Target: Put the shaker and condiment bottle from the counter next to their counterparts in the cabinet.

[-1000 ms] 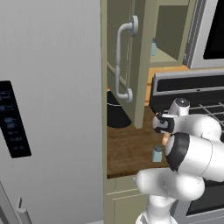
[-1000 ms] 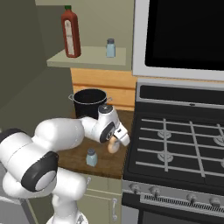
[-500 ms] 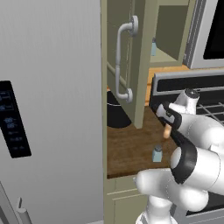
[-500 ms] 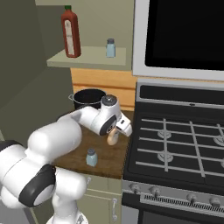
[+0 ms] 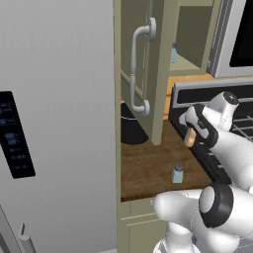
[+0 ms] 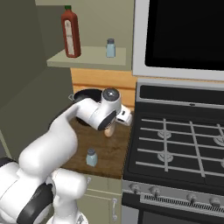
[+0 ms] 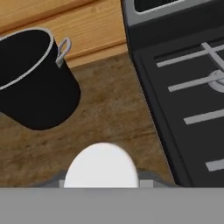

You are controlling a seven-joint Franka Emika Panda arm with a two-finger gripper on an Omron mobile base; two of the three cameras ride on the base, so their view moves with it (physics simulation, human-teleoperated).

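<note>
The cabinet door [image 5: 157, 74] hangs open beside the lift path, so the end effector [image 6: 110, 128], closed on the tan bottle [image 6: 109, 130] above the surface [image 6: 109, 148], may clip it while the shaker [image 6: 91, 157] waits.

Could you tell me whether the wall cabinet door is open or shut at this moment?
Open. The cabinet door swings outward with its curved handle facing sideways, and the shelf inside is exposed, showing a red bottle and a small shaker.
</note>
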